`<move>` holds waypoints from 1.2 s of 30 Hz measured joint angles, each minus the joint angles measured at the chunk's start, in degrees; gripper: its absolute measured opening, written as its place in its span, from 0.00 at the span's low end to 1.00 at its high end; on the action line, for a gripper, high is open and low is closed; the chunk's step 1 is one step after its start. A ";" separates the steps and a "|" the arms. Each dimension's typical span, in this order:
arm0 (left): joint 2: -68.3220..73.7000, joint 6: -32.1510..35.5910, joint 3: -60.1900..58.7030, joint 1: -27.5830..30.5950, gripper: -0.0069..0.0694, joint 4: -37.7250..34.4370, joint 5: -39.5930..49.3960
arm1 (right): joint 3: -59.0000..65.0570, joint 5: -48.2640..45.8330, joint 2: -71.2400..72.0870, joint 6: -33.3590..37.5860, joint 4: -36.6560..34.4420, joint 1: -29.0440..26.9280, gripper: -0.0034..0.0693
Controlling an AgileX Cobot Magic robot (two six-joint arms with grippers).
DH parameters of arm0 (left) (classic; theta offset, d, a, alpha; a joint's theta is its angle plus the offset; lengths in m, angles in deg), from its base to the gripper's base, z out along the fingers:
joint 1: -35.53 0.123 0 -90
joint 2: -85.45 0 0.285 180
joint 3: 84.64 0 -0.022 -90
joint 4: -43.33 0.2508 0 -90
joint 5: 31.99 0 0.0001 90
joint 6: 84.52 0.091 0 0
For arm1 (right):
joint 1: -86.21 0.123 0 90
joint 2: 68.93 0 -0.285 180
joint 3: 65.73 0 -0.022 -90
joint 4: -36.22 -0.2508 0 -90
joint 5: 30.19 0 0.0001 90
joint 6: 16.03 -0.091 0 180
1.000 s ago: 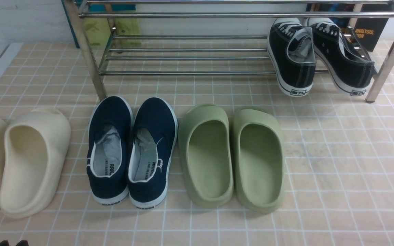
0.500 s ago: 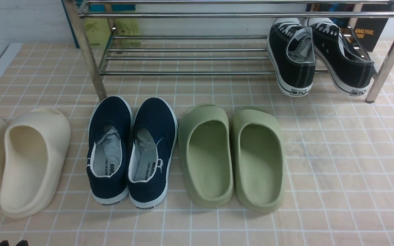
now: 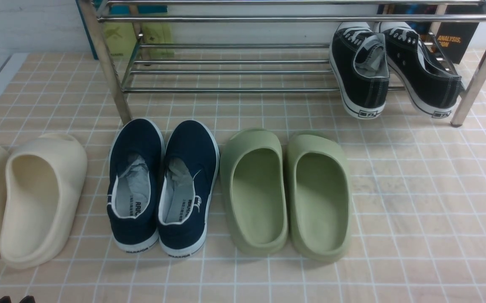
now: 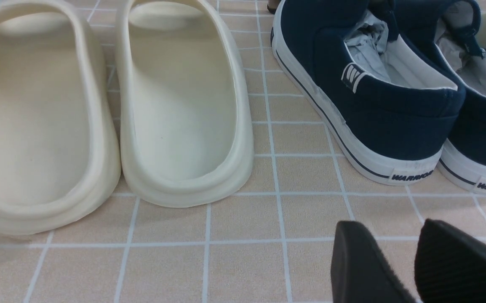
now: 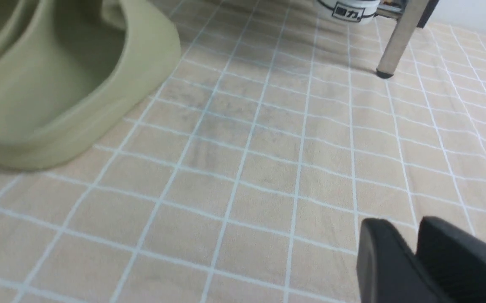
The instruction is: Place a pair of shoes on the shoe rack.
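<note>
2 black sneakers [image 3: 394, 69] sit heels-out at the shoe rack's [image 3: 234, 71] 2 o'clock end; empty right gripper [image 5: 415, 252] stands slightly parted, best retreating clear.

— What colours do we see by our left gripper [image 4: 413, 256]?

— Its fingers are black; just ahead sit cream slides [image 4: 184, 109] and navy slip-ons [image 4: 377, 105] with white soles.

— And near our right gripper [image 5: 415, 256]?

— Black fingers too, beside olive-green slides [image 5: 57, 84], on a beige floor [image 5: 247, 168] gridded in white.

— Further off?

— Black sneakers [image 3: 363, 71] with white laces and stitching, on the chrome rack [image 3: 226, 19].
</note>
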 joint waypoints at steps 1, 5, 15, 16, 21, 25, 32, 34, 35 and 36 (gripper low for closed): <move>0.00 0.00 0.00 0.00 0.40 0.00 0.00 | 0.03 1.30 0.00 -3.56 0.67 -0.48 0.25; 0.00 0.00 0.00 0.00 0.40 0.00 0.00 | 0.03 2.18 0.00 -12.10 2.04 -3.02 0.26; 0.00 0.00 0.00 0.00 0.40 0.00 0.00 | 0.03 -1.40 0.00 -16.06 1.84 -3.89 0.27; 0.00 0.00 0.00 0.00 0.40 0.00 0.00 | -0.03 -1.82 0.00 -16.06 1.39 -3.89 0.27; 0.00 0.00 0.00 0.00 0.40 0.00 0.00 | -0.33 -3.76 0.00 -16.11 0.07 -4.08 0.24; 0.00 0.00 0.00 0.00 0.40 0.00 0.00 | -0.47 -4.26 0.00 -16.11 -0.43 -4.08 0.09; 0.00 0.00 0.00 0.00 0.40 0.00 0.00 | -0.47 -4.37 0.00 -15.32 -0.45 -4.08 0.02; 0.00 0.00 0.00 0.00 0.40 0.00 0.00 | -0.47 -4.37 0.00 -15.19 -0.45 -4.08 0.02; 0.00 0.00 0.00 0.00 0.40 0.00 0.00 | -0.47 -4.37 0.00 -15.19 -0.45 -4.08 0.02; 0.00 0.00 0.00 0.00 0.40 0.00 0.00 | -0.47 -4.37 0.00 -15.19 -0.45 -4.08 0.02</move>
